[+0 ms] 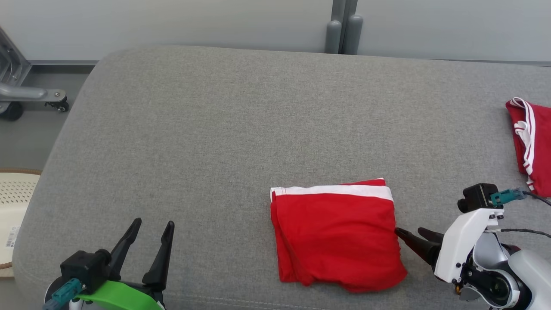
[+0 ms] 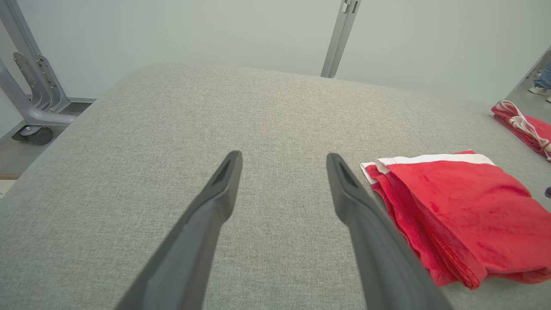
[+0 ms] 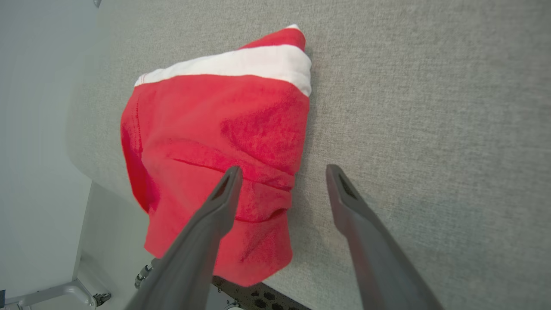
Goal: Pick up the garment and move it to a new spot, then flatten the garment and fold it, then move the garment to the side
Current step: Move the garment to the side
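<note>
The garment is a red cloth with a white band, folded into a rough square near the front edge of the grey cushion. It lies at the right in the left wrist view and under one finger in the right wrist view. My right gripper is open at the garment's right edge, fingers pointing left, one fingertip over the cloth and one over bare cushion. My left gripper stands open at the lower left, well clear of the garment, with nothing between its fingers.
A second red and white garment lies at the cushion's right edge. A metal frame on castors stands on the floor at the far left, a pale perforated basket below it. A grey post rises behind the cushion.
</note>
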### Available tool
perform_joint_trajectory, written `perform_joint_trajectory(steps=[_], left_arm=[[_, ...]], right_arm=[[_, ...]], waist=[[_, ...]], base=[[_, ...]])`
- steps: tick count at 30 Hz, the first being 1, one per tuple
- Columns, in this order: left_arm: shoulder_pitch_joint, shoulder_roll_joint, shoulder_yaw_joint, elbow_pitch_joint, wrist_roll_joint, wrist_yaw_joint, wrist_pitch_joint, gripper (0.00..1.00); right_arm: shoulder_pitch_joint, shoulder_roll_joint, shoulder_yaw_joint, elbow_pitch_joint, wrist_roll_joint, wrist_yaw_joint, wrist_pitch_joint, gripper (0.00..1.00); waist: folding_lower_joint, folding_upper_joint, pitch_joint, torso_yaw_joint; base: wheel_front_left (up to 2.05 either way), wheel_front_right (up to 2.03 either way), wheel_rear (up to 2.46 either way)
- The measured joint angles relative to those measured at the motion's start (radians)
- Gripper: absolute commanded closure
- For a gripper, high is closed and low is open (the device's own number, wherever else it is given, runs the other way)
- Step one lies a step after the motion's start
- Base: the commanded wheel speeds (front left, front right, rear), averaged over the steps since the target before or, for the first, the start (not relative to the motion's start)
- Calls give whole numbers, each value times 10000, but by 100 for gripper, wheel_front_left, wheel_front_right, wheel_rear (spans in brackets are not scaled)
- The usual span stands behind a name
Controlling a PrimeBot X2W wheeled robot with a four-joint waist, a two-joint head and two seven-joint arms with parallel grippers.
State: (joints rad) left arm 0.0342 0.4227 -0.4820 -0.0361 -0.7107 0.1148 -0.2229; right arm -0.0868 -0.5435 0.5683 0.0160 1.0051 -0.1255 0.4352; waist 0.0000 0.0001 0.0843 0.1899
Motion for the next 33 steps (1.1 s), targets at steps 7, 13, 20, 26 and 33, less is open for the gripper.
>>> perform_joint_trajectory(steps=[7, 13, 20, 26, 33], left_arm=[[-31, -81, -104, -52, 161, 2, -67, 0], [-43, -88, -151, -90, 284, 2, -50, 0], [-253, -182, -56, -67, 293, 8, 17, 0], [-235, -232, 75, -21, 293, 13, 6, 0], [-194, -251, 104, -75, 293, 15, 6, 0]], right_arm=[[175, 698, -472, 840, 796, 0, -303, 0], [123, 1078, -437, 1386, 922, -2, -299, 52], [-525, 1218, -44, 1168, 926, 635, -278, 100], [-1316, 1072, 610, 21, 665, 1406, 274, 100], [-1800, 92, 293, -138, 416, 1220, 961, 100]], waist=[[0, 0, 28, 340], [0, 0, 136, 695], [0, 0, 233, 996], [0, 0, 117, 864], [0, 0, 64, 577]], base=[[0, 0, 0], [0, 0, 0], [0, 0, 0], [0, 0, 0], [0, 0, 0]])
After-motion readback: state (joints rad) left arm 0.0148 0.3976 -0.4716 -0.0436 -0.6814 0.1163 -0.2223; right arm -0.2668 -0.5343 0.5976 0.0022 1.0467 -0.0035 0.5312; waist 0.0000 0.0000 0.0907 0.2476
